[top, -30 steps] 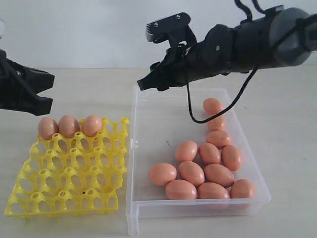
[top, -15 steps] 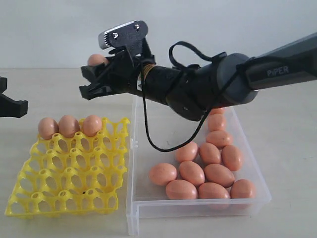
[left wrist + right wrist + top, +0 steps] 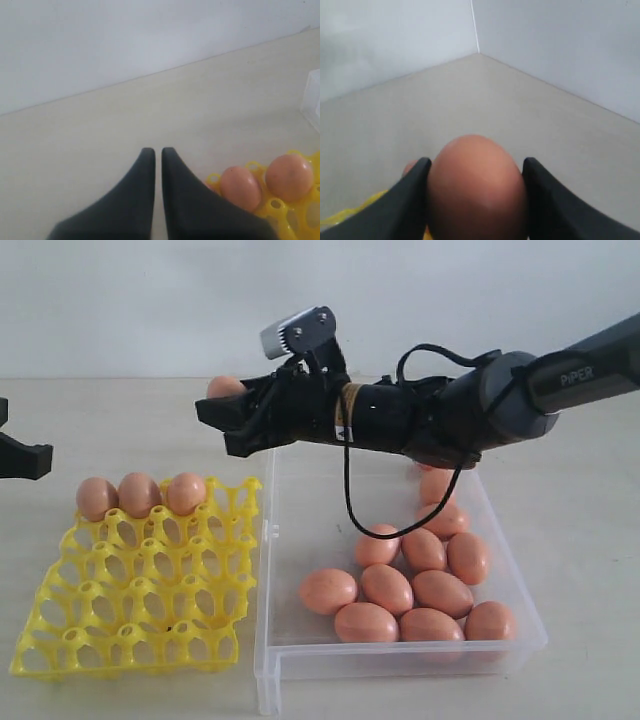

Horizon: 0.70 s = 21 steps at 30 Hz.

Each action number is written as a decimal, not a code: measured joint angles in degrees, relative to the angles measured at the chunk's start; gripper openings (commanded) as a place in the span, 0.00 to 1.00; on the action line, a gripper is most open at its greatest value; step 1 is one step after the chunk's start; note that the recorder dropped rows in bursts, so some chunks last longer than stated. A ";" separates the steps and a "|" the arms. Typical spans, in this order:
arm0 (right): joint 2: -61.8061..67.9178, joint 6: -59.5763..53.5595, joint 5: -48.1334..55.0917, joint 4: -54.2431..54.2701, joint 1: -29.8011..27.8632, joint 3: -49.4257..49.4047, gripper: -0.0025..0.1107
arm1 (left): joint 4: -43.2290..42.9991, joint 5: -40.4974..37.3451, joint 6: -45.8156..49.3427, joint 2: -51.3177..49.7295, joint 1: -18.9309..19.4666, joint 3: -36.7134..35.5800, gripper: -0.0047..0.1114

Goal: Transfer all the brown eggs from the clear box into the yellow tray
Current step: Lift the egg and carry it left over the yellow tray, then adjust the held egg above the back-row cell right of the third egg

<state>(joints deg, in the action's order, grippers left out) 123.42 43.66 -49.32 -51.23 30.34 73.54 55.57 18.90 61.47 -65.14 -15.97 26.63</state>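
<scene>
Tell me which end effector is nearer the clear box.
Right. The right end effector, holding a brown egg, hovers by the clear box's far corner; the left end effector sits across the yellow tray from it.

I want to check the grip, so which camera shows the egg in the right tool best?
The right wrist view: the held egg sits large and close in the right tool. The exterior view shows only its top behind the tool; the left wrist view misses it.

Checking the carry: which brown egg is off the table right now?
The egg clamped in the right gripper, in mid-air; three sit in the yellow tray, the rest lie in the clear box.
</scene>
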 measured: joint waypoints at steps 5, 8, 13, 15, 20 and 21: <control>5.39 2.30 -7.15 -1.05 -1.63 0.00 0.02 | 0.00 0.63 0.00 0.00 0.00 0.00 0.07; 7.64 2.44 -7.29 -1.31 -1.63 0.00 0.02 | 0.00 0.75 0.00 0.00 0.00 0.00 0.07; 8.22 2.44 -7.85 -1.70 -1.63 -0.12 0.02 | 0.00 0.75 0.00 0.00 0.00 0.00 0.07; 8.22 2.44 -7.98 -1.94 -1.63 -0.12 0.02 | 0.00 0.75 0.00 0.00 0.00 0.00 0.07; 8.22 2.44 -7.98 -3.35 -1.63 -0.12 0.02 | 0.00 0.75 0.00 0.00 0.00 0.00 0.07; 8.22 2.66 -7.98 -3.46 -1.63 -0.12 0.02 | 0.00 0.85 0.00 0.00 0.00 0.00 0.07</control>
<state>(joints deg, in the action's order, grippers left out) 131.64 46.31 -57.30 -54.69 28.72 73.42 55.57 19.75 61.47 -65.14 -15.97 26.63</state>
